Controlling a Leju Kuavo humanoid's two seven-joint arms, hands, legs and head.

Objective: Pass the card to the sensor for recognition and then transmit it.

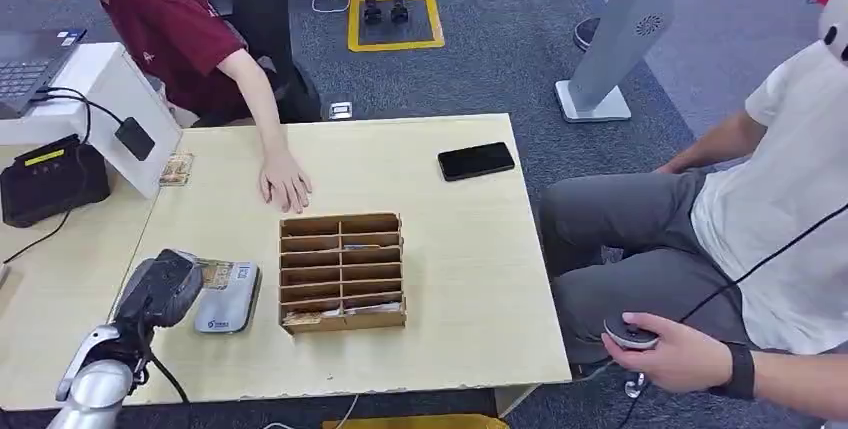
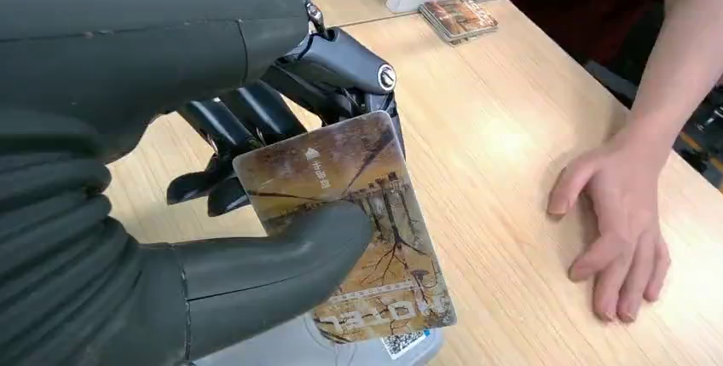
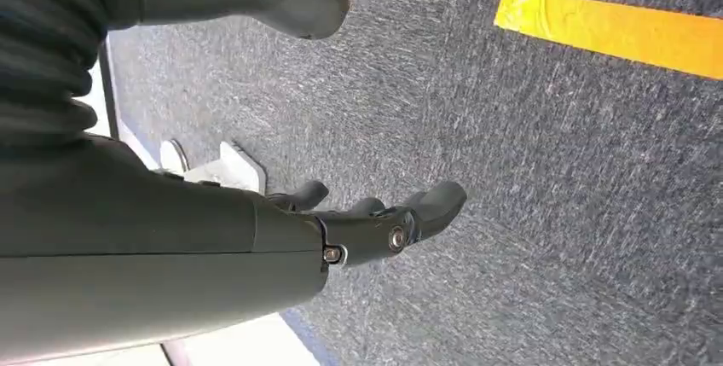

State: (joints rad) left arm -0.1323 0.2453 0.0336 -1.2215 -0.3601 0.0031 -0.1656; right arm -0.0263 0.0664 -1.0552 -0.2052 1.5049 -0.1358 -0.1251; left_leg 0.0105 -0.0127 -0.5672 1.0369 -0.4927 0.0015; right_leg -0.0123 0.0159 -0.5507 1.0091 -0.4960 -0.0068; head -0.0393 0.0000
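Note:
My left hand (image 1: pixel 165 289) holds a brown picture card (image 1: pixel 214 274) just above the grey sensor pad (image 1: pixel 228 301) on the table's front left. In the left wrist view the card (image 2: pixel 358 212) is pinched between my thumb and dark fingers (image 2: pixel 256 119), its lower end over the sensor (image 2: pixel 341 353). My right hand (image 3: pixel 375 221) hangs over the grey carpet with its fingers apart and nothing in it.
A wooden slotted card rack (image 1: pixel 342 271) stands right of the sensor. A person's hand (image 1: pixel 285 184) rests flat on the table behind it. A stack of cards (image 1: pixel 177 169), a black phone (image 1: pixel 476 161) and a black terminal (image 1: pixel 50 181) lie farther back. A seated person holds a controller (image 1: pixel 630 334) at right.

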